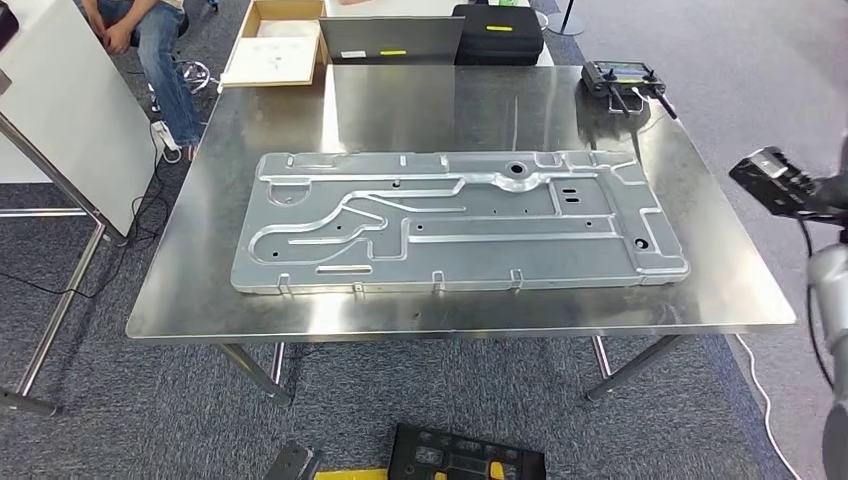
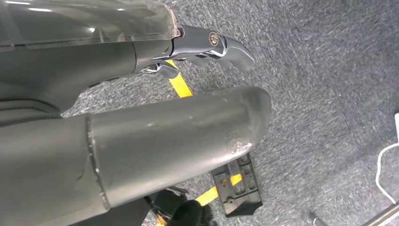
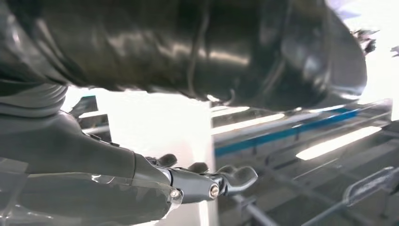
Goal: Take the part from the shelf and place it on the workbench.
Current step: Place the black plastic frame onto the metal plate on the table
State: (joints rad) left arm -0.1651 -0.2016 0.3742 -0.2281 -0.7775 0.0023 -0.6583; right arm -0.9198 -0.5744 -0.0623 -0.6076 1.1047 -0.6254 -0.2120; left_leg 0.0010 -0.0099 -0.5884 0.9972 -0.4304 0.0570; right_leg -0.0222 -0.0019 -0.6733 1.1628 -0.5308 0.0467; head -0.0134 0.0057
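One part — a long stamped plate — lies flat on the workbench, long axis from 9 to 3 o'clock. Both hands hold nothing: the left hand hangs over carpet, the right hand lifted — fingers loosely spread.

Both robot hands seemingly empty, unclenched

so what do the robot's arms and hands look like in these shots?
Left hand: matte grey ribbed cover, thick scuffed grey thumb, dark fingers with shiny chrome links and brass-coloured pins. Right hand: the same build. Right arm: silver, black cable alongside, black camera module at the wrist.
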